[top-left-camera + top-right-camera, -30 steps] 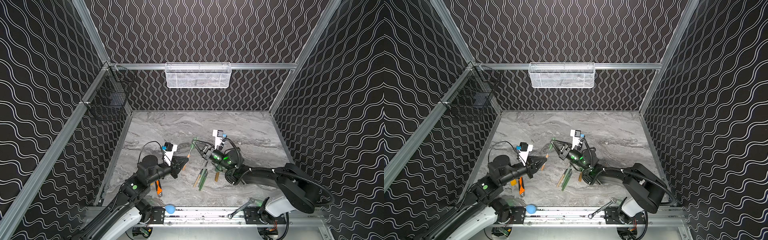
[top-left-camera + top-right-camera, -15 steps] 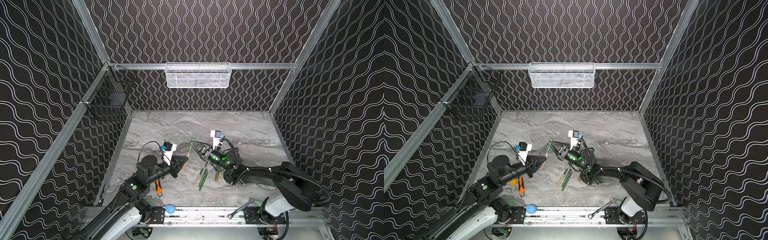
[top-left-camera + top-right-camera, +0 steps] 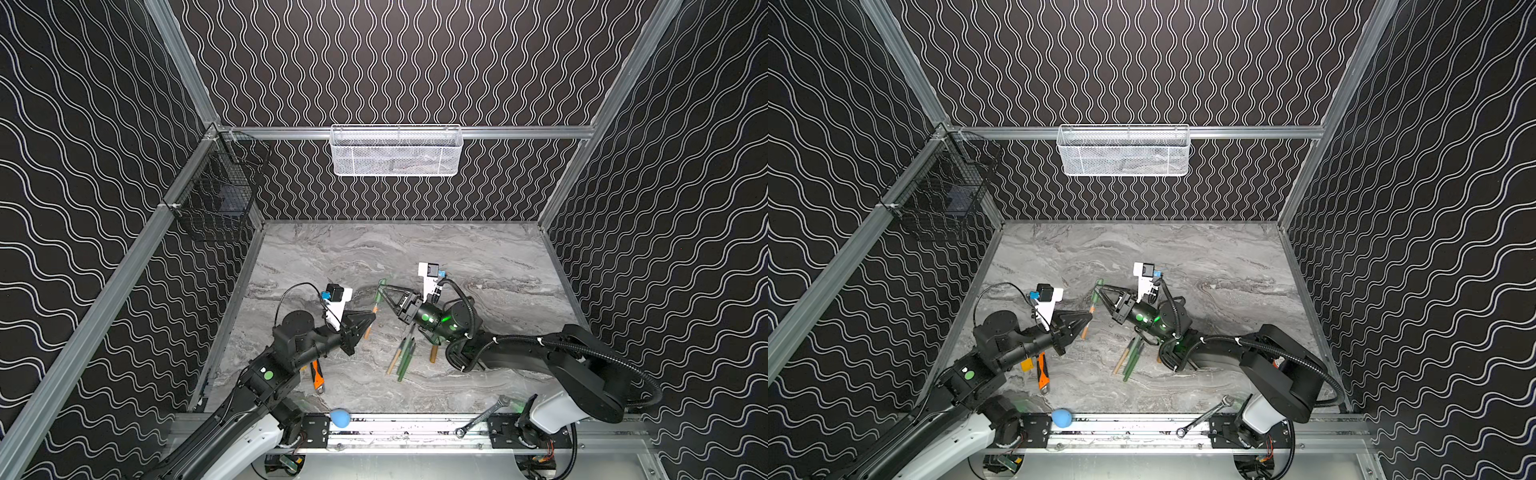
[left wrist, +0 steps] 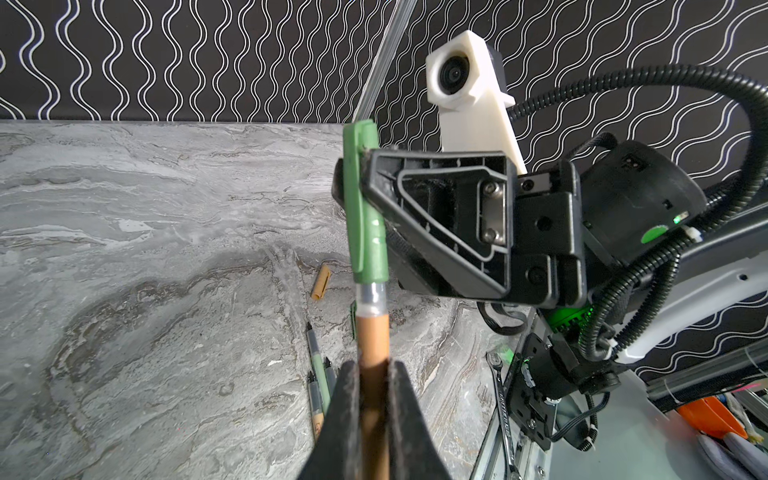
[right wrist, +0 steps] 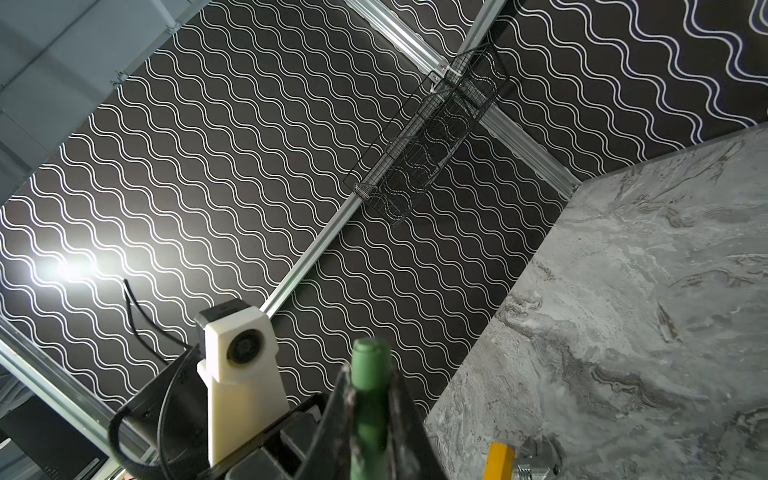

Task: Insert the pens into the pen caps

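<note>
Just beyond wrench (image 3: 482,417): several loose pens (image 3: 403,353) seen uncapped, tan cap (image 4: 321,282) laid beside them. Farther beyond wrench, in air: tan pen (image 4: 374,332) clenched by left gripper (image 3: 372,316), green cap (image 4: 365,216) clenched by right gripper (image 3: 383,289); tip judged partly inserted, not seated.

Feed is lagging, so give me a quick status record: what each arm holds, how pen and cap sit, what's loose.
left gripper: shut on tan pen
right gripper: shut on green cap
mating: pen tip inside cap, clear collar exposed, not fully seated
height: both held above table
loose: pens, tan cap
clutter: knife, wrench
</note>
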